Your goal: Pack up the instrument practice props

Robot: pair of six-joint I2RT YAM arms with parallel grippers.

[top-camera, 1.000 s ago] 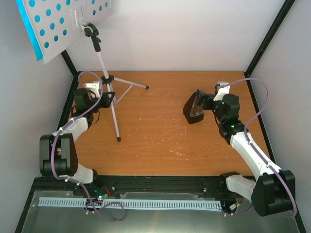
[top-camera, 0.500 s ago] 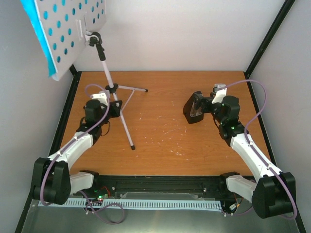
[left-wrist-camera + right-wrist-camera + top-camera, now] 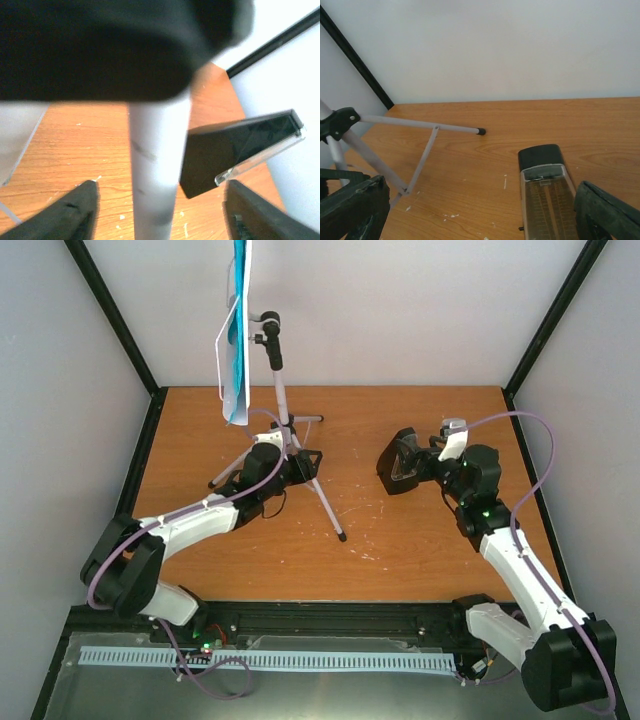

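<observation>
The white tripod music stand [image 3: 278, 390] stands left of the table's middle, its desk turned edge-on with the cyan sheet-music pages [image 3: 237, 320] on it. My left gripper [image 3: 296, 464] sits low at the tripod hub. In the left wrist view the pole [image 3: 156, 170] runs between the left gripper's [image 3: 160, 200] fingers with a gap on each side, so it is open. The black metronome [image 3: 401, 462] with its clear cover lies at the right. My right gripper [image 3: 424, 464] is open above it. The metronome [image 3: 547, 195] lies nearer the right finger [image 3: 607, 212].
One tripod leg [image 3: 330, 515] reaches toward the table's front, another [image 3: 420, 125] points to the right. White walls and black frame posts [image 3: 545, 320] enclose the wooden table [image 3: 420, 540]. A slotted cable tray [image 3: 270, 660] runs along the near edge.
The left arm carried the music stand rightward from the back left corner and turned its desk edge-on. The left gripper then opened off the pole. The right arm barely moved.
</observation>
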